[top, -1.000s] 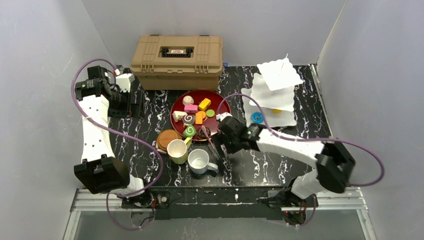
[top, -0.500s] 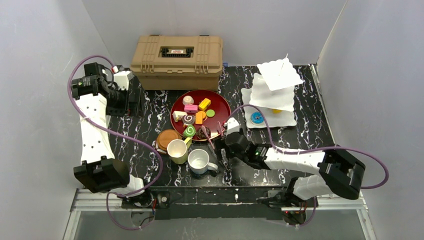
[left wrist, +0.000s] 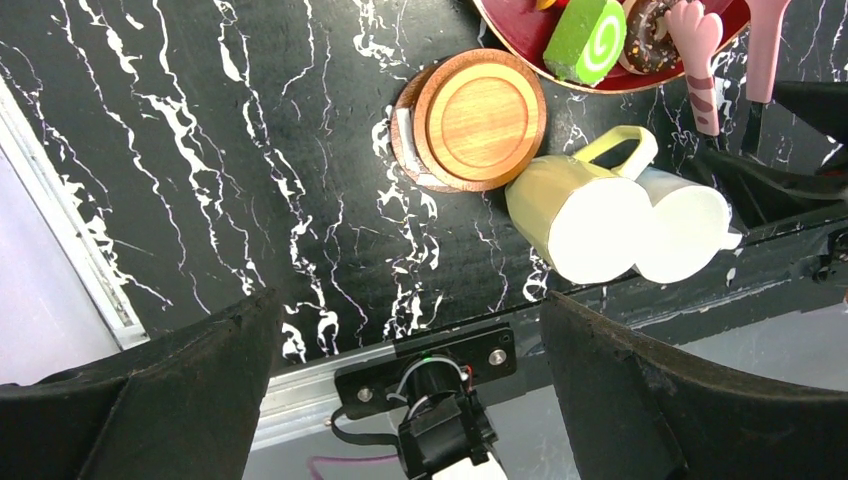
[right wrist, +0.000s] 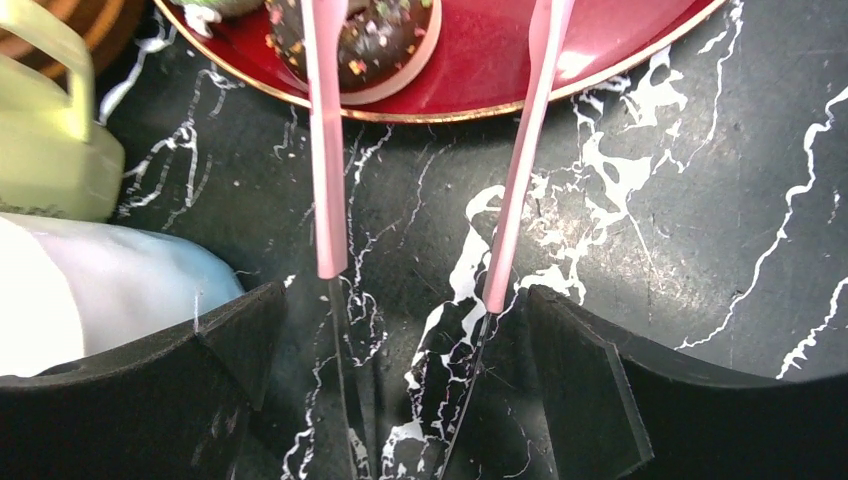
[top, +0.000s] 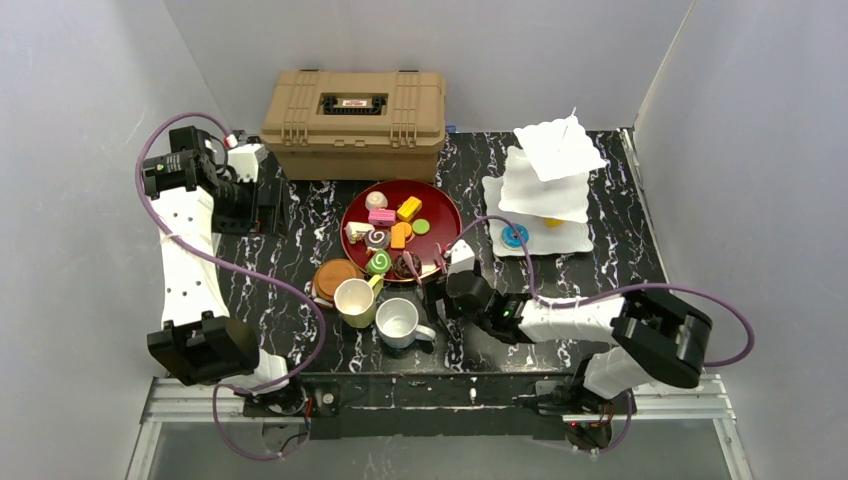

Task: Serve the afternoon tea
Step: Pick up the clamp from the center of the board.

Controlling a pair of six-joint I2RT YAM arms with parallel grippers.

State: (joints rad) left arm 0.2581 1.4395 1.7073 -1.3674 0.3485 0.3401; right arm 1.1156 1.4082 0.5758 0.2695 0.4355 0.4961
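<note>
On the black, white-veined table (top: 320, 205), a glossy round red plate (top: 440, 205) sits mid-table and holds the small toy pastries: a green swirl roll (top: 378, 262), a yellow block (top: 409, 208) toward the far side and a sprinkled chocolate donut (right wrist: 355, 30) near its near rim. Just beside that rim, toward the near edge, lie two stacked round wooden coasters (left wrist: 480, 118), slightly offset. The smooth pale yellow mug (top: 354, 300) and the white mug (top: 400, 322) stand upright there, touching. A blue donut (top: 514, 235) lies on the lowest tier of a white wavy-edged stand (top: 545, 190) near the far right corner. The ribbed tan toolbox (top: 352, 110) sits at the far edge. The right gripper (right wrist: 402, 300) is spread wide, straddling the pink-sleeved metal tongs (right wrist: 325, 150). The left gripper (left wrist: 407, 310) hangs wide apart and empty near the left edge.
</note>
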